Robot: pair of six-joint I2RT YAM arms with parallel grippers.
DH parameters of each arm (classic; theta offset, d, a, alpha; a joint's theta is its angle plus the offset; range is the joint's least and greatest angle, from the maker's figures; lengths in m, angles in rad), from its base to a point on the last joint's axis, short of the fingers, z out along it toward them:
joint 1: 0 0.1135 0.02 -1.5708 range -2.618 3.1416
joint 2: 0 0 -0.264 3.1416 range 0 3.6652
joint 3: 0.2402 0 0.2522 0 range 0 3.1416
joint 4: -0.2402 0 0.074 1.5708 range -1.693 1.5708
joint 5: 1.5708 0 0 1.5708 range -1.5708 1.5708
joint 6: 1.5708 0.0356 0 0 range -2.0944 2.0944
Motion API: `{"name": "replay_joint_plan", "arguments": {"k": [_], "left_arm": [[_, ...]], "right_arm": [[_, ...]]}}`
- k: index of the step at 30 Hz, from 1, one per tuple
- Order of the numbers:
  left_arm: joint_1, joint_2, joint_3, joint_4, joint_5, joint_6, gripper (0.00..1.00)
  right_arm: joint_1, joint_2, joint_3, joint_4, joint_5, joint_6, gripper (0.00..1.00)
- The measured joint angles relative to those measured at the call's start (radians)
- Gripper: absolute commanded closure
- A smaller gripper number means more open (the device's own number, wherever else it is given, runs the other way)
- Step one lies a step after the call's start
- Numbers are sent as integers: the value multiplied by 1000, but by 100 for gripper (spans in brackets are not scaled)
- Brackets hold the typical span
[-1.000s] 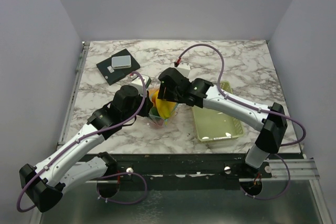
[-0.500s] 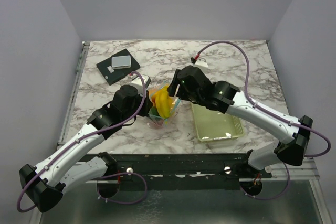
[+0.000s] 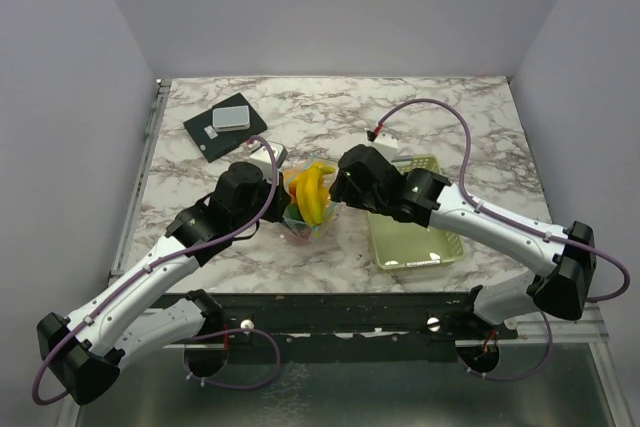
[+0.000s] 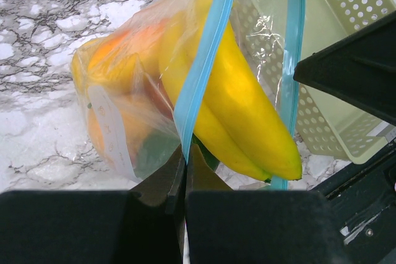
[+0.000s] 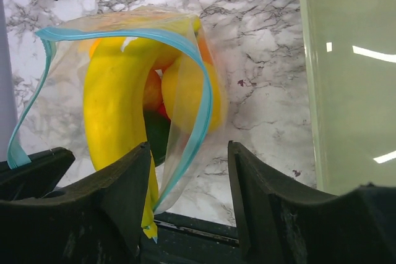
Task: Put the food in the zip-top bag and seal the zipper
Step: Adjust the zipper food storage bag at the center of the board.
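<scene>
The clear zip-top bag (image 3: pixel 308 209) lies at the table's middle, holding the food: yellow bananas (image 4: pixel 241 109), an orange piece (image 4: pixel 117 54) and something red and green deeper in. The bananas stick out of the open mouth. My left gripper (image 4: pixel 184 153) is shut on the light blue zipper (image 4: pixel 204 60) at one side of the mouth. My right gripper (image 5: pixel 189 171) is open just to the right of the bag (image 5: pixel 130 91), the zipper's other lip (image 5: pixel 201 115) between its fingers; one finger (image 5: pixel 124 183) lies against a banana (image 5: pixel 114 109).
The pale green mesh basket (image 3: pixel 412 232) stands right of the bag, under my right arm; it shows in both wrist views (image 4: pixel 346 91) (image 5: pixel 352 78). A black tablet with a grey block (image 3: pixel 224 125) lies at the back left. A white box (image 3: pixel 270 155) is mounted on my left gripper.
My right arm swung and drew back from over the bag to its right side, gripper open. The bananas now show more. My left arm has not moved.
</scene>
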Motion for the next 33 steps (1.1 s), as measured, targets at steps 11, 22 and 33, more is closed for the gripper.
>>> {"name": "replay_joint_plan", "arguments": {"k": [11,22,33], "left_arm": [[2,0,0,0,0,0,100],[2,0,0,0,0,0,100],[2,-5,9,-13,15,-12,100]], "right_arm": [[0,68,-23,81,-42,47,56],[0,98,-33,112,-66,79,99],[0,-16,-52,105,-65,32,99]]}}
